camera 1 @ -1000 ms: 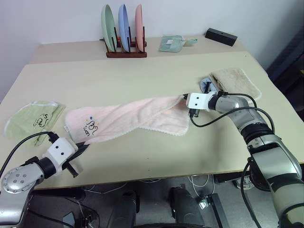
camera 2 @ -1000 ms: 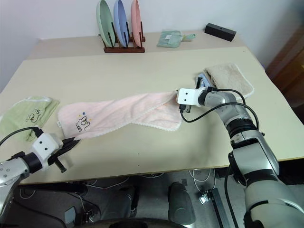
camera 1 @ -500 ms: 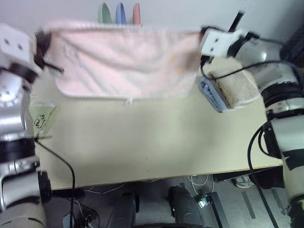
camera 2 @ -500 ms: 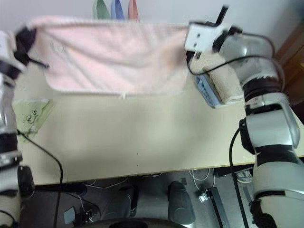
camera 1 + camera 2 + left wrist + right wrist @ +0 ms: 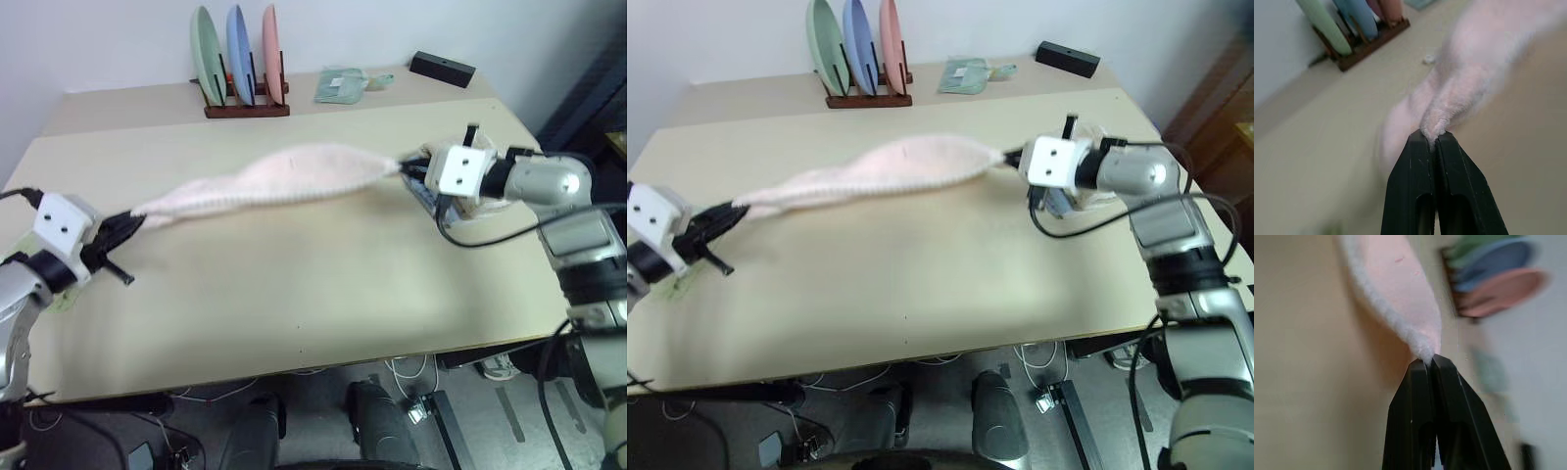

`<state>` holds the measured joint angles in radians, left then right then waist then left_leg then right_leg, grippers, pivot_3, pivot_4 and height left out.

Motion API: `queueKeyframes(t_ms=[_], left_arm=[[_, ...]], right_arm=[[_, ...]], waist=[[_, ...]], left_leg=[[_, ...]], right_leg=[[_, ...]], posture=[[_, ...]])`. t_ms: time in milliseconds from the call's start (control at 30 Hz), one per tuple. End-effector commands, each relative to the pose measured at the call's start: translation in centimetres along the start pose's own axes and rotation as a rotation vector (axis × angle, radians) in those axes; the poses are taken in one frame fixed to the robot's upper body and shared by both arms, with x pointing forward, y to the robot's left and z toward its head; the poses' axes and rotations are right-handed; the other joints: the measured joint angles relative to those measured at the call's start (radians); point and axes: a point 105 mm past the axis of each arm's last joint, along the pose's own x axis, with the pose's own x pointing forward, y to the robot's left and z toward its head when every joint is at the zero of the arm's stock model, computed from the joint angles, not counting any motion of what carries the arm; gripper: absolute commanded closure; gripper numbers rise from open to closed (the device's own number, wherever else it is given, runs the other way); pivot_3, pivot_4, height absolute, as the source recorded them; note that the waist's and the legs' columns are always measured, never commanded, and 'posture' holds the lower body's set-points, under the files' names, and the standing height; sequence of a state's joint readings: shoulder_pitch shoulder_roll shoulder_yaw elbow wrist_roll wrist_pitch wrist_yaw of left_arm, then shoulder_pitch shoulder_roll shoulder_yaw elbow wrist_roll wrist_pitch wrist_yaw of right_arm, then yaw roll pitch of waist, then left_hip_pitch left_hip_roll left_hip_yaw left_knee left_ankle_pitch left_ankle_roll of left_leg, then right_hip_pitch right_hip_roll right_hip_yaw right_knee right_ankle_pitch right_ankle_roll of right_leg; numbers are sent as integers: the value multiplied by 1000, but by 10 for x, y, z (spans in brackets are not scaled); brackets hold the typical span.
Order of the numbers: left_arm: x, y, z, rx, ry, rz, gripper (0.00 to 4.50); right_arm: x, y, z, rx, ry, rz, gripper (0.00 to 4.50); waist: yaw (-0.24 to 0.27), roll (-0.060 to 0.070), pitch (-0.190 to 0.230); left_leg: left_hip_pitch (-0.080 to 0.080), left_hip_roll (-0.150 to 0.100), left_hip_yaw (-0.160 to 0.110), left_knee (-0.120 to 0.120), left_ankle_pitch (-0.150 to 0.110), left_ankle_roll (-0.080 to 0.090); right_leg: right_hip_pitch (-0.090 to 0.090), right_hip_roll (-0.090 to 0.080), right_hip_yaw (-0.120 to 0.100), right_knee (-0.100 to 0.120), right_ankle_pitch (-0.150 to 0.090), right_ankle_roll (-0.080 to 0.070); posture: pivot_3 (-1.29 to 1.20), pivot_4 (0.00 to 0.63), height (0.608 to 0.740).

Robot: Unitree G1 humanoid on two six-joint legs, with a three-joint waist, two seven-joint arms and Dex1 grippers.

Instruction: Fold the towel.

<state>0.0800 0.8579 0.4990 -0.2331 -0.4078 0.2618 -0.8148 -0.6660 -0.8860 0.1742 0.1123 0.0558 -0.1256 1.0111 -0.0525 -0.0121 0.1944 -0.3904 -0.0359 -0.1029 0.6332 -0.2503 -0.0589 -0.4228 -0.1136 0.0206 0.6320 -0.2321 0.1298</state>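
Beige tabletop (image 5: 294, 294) is seen under both arms, with a pale wall behind it. At the table's left side the left gripper (image 5: 125, 223) is pressed together on one end of the towel (image 5: 284, 176), the pink terry being nipped between its black fingers (image 5: 1415, 181) in the left wrist view. At the right side the right gripper (image 5: 409, 168) is likewise clamped on the other end, the cloth being caught at its fingertips (image 5: 1422, 369) in the right wrist view. Between the two the towel is held bunched into a long narrow band, stretched across the middle of the table, its white scalloped edging seen along the lower edge; whether its middle touches the tabletop cannot be told. Just behind the right gripper a beige cloth (image 5: 490, 201) is partly hidden. Farther back a wooden rack (image 5: 245, 106) with green, blue and pink plates is stood upright, a small green cloth (image 5: 340, 84) is laid to its right, and a black box (image 5: 443, 69) is placed near the far right corner.
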Motion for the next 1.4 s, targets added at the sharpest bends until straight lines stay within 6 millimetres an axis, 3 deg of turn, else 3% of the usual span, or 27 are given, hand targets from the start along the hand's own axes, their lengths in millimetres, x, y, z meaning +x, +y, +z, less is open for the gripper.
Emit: queueKeyframes(t_ms=[33, 167, 300, 600, 733, 933, 1200, 1400], left_arm=[[-20, -6, 7, -35, 31, -53, 4500], [-38, -22, -4, -96, 138, -167, 4500], [-47, -27, -13, -112, 220, -221, 4500], [-18, -20, -28, -107, 200, -162, 4500], [-2, 1, -48, -76, 221, -34, 4500], [11, 20, -64, -69, 221, 61, 4500], [29, 28, -79, -54, 226, 90, 4500], [37, 32, -83, -97, 220, 108, 4500]], right_arm=[[-27, 20, 10, 94, 26, 116, 4447], [-46, 44, 8, 196, 88, 233, 4447], [-54, 51, 7, 230, 117, 277, 4447], [-6, 6, -4, 90, 73, 107, 4447], [37, -19, -12, 51, 49, 36, 4447], [72, -29, -28, 23, 91, 12, 4447], [87, -25, -49, 23, 166, -18, 4447], [88, -26, -52, 26, 170, -55, 4447]], waist=[[15, 0, 0], [21, -1, 0], [19, -1, 0], [9, -1, -1], [6, -1, 0], [11, -2, -1], [6, -2, -1], [0, -2, -1]], left_leg=[[0, 0, 0, 0, 0, 0], [0, 0, 1, 2, 0, 0], [0, 0, 1, 2, 0, 0], [1, 1, 2, 1, 0, 0], [0, 0, 3, 0, 0, 0], [-1, 0, 2, -2, 1, -1], [-1, 0, 1, -2, 1, -2], [-1, 0, 1, -2, 1, -3]], right_leg=[[1, 0, 0, -1, 0, 0], [2, -1, 0, -2, -2, -3], [2, 0, -1, -2, -2, -4], [2, 0, 0, -2, -1, -1], [0, 0, 0, -2, 1, -1], [-2, 0, -1, -2, 1, -1], [-3, 0, -1, -1, 1, -1], [-3, 0, -1, 0, 1, -1]], posture=[[0, 150, 740], [0, 150, 740], [0, 150, 740], [0, 150, 740], [0, 150, 740], [0, 150, 740], [0, 150, 740], [0, 150, 740]])
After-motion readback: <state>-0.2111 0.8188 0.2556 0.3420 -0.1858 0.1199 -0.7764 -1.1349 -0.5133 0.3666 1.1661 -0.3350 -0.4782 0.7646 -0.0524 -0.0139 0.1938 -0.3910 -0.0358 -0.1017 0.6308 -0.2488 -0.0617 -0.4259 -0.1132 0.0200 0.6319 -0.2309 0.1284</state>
